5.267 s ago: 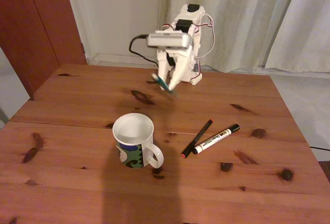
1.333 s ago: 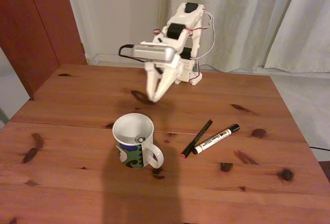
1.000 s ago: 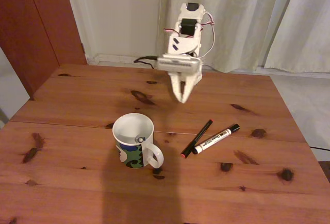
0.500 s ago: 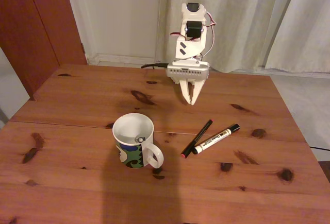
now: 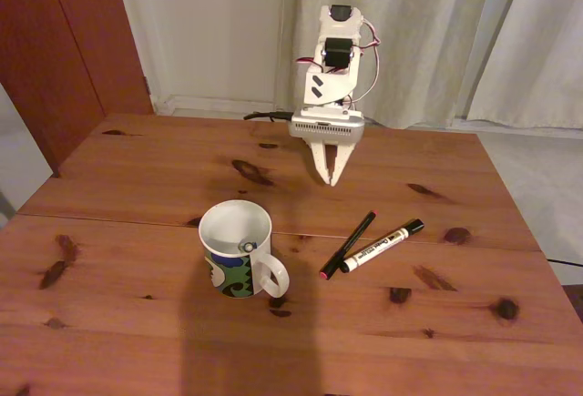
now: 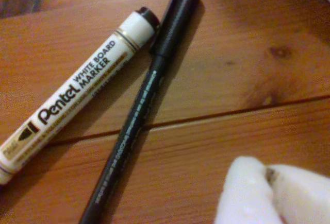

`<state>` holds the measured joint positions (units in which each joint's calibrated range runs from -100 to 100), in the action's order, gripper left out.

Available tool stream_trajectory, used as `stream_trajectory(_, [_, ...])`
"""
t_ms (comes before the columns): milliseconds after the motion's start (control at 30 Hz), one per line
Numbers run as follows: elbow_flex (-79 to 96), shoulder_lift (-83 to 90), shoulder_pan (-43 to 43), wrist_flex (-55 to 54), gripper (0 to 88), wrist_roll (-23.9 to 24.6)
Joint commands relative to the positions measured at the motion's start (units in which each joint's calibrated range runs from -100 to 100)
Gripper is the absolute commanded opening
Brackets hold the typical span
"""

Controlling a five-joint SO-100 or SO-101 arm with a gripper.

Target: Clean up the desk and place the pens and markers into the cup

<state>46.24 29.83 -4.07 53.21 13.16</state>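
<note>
curtains (image 5: 437,41) at back | wooden door (image 5: 64,41) left | grey floor (image 5: 537,187)

White cup (image 5: 237,250) — blue-green band; black pen (image 6: 139,100); white marker (image 6: 72,92).

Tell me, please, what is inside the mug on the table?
Inside the mug, the fixed view shows one small round grey end low against the inner wall near the handle, probably a pen standing in it. The rest of that thing is hidden by the mug's wall.
</note>
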Motion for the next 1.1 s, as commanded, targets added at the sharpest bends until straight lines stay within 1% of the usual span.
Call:
stream_trajectory(0, [0.0, 0.2, 0.7, -0.4, 0.8, -0.3])
stream_trajectory(167, [0.1, 0.2, 2.3, -0.4, 0.9, 0.5])
stream_trajectory(267, [0.0, 0.2, 4.6, -0.4, 0.9, 2.1])
stream_trajectory(367, [-2.1, 0.1, 4.4, -0.4, 0.8, 3.2])
stream_trajectory(467, [-4.3, -1.6, 2.8, -0.4, 0.8, 3.2])
stream_trajectory(633, [-6.1, -6.4, -2.4, -0.4, 0.8, 3.5])
stream_trajectory(733, [-6.8, -8.4, -5.9, -1.3, 0.8, 6.3])
stream_trajectory(867, [-8.6, -12.8, -10.5, -7.9, 0.8, 12.5])
stream_trajectory(967, [-9.1, -16.6, -12.1, -12.8, 0.8, 17.0])
stream_trajectory(1067, [-9.1, -19.4, -11.9, -15.1, 0.9, 17.9])
